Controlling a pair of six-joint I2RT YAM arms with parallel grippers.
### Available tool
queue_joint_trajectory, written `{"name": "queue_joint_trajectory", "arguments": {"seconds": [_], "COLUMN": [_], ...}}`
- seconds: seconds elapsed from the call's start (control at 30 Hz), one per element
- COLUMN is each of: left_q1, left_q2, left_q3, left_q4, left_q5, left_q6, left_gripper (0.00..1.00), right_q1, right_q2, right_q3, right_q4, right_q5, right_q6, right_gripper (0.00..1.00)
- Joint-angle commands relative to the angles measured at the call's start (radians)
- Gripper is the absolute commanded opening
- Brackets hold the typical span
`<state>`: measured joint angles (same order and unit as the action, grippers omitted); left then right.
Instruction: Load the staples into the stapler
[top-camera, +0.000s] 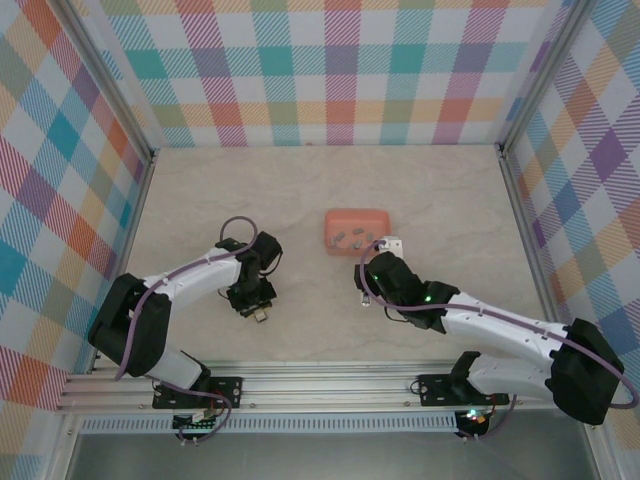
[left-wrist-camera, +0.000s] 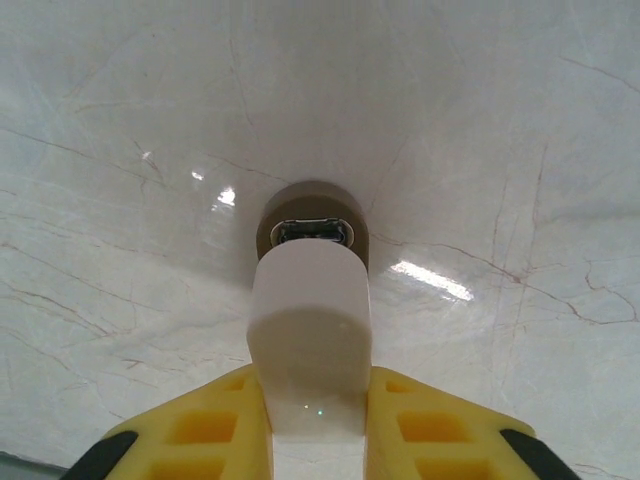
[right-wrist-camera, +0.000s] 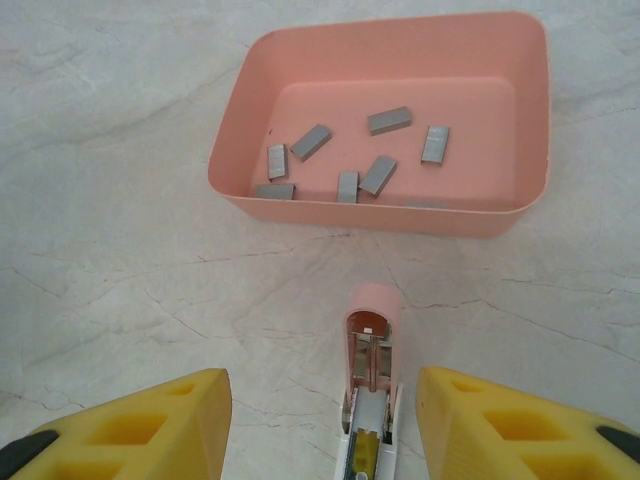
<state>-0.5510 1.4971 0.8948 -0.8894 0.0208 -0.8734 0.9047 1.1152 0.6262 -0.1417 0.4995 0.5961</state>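
Observation:
A small stapler (right-wrist-camera: 372, 345) lies flipped open on the table, its pink lid thrown forward and its white body showing the metal channel. My right gripper (right-wrist-camera: 320, 378) is open, a yellow finger on either side of the stapler with a gap on both sides. Just beyond it stands a coral-pink tray (right-wrist-camera: 380, 215) with several grey staples (right-wrist-camera: 378, 175) loose on its floor. My left gripper (left-wrist-camera: 310, 388) is shut on a white stapler-like piece (left-wrist-camera: 310, 300) with a brown rounded end and a metal slot, held low over the table. Seen from above, the tray (top-camera: 345, 218) is at mid-table.
Checked walls close in the marble table (top-camera: 300, 180) on three sides. From above, the left gripper (top-camera: 255, 300) is left of centre and the right gripper (top-camera: 380, 262) sits just below the tray's right corner. A metal rail (top-camera: 320, 385) runs along the near edge.

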Motion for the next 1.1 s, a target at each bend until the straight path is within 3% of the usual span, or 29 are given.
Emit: {"name": "queue_joint_trajectory", "arguments": {"seconds": [0.0,0.23,0.43,0.5,0.8,0.97,1.07], "left_q1": [0.003,0.003,0.003,0.003,0.003,0.003,0.003], "left_q2": [-0.017,-0.069,-0.109,-0.108,-0.132,-0.108,-0.082], "left_q3": [0.036,0.092,0.133,0.151,0.174,0.228,0.271], "left_q4": [-0.036,0.037,0.187,0.232,0.373,0.305,0.255], "left_q5": [-0.038,-0.010,0.085,0.156,0.504,0.708,0.741], "left_q6": [0.057,0.241,0.503,0.615,1.052,1.298,1.390], "left_gripper": [0.19,0.14,0.05,0.00,0.00,0.00,0.00], "right_q1": [0.008,0.007,0.007,0.005,-0.022,-0.099,-0.163], "right_q2": [-0.019,-0.076,-0.125,-0.124,-0.143,-0.180,-0.212], "right_q3": [-0.014,-0.030,-0.039,-0.025,-0.048,-0.056,-0.070], "right_q4": [0.027,0.080,0.175,0.179,0.282,0.275,0.280], "right_q5": [-0.004,-0.017,-0.159,-0.213,-0.409,-0.614,-0.744], "right_q6": [-0.020,-0.088,-0.278,-0.340,-0.516,-0.587,-0.627], "right_gripper": [0.52,0.53,0.54,0.55,0.58,0.59,0.60]}}
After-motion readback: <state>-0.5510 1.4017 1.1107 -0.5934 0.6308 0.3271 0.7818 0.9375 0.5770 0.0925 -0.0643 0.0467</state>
